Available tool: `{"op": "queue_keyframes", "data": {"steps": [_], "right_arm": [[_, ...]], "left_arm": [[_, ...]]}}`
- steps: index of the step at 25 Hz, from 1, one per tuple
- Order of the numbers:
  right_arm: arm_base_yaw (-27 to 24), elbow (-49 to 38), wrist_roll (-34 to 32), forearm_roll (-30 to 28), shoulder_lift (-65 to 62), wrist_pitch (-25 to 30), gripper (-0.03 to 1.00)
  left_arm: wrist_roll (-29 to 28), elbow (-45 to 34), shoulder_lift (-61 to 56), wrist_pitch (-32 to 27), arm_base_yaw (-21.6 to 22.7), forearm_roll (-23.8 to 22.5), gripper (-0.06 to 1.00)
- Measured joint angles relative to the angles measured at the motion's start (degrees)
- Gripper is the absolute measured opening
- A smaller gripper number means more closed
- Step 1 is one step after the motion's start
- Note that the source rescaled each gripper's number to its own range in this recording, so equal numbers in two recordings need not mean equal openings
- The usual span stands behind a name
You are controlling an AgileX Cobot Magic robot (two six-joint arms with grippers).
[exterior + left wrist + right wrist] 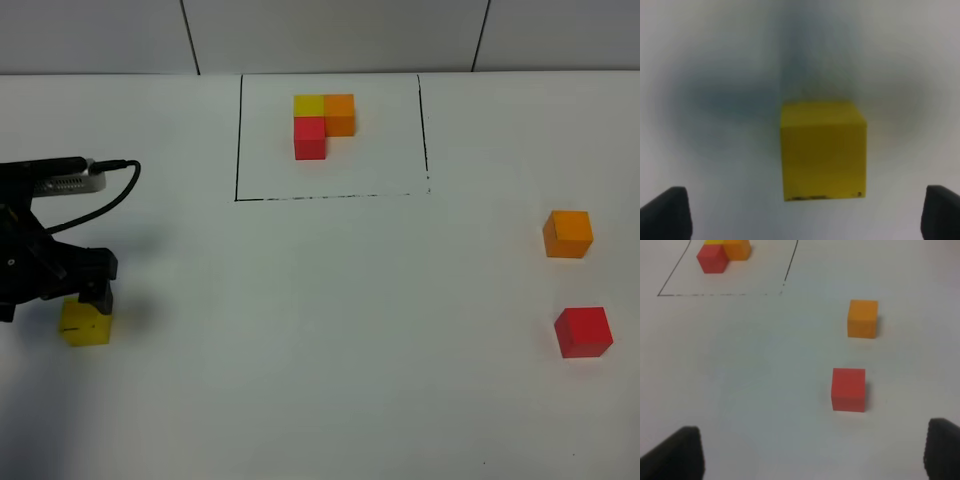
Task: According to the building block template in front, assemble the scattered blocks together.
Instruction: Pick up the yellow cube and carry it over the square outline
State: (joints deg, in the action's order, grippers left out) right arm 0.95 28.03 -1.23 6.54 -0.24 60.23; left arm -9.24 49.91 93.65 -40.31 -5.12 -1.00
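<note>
A: How do the fingers [667,212] of the left gripper [804,215] stand?
B: Spread wide, gripping nothing. In the left wrist view the yellow cube [822,150] sits on the table [320,350] in line with the gap, and both tips are clear of its sides. From the high camera the gripper is low over that cube, at the table's left edge.

A: And the right gripper [812,455]?
B: Its fingers [675,452] are also wide apart and empty, touching nothing. The red cube [848,389] lies ahead of it, with the orange cube [862,318] beyond; the two are apart.

A: Where is the template [322,125]?
B: At the far side, inside the black frame [238,140]: yellow and orange side by side, with red joined in front of yellow. It is well apart from all three loose cubes.
</note>
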Motion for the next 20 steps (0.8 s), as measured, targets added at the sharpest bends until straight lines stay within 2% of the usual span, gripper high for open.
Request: {"op": "queue_keyframes", "data": {"steps": [11,20], "right_arm": [[0.0,0.0,-0.05,0.0,0.0,0.0,0.8],[0.0,0.0,-0.19,0.0,0.0,0.0,0.8]], "left_arm": [[0.04,-1.49,4.57,5.49,0.0,1.0,1.0],[0.16,-1.49,6.28,7.65,0.0,1.0,0.97]]}}
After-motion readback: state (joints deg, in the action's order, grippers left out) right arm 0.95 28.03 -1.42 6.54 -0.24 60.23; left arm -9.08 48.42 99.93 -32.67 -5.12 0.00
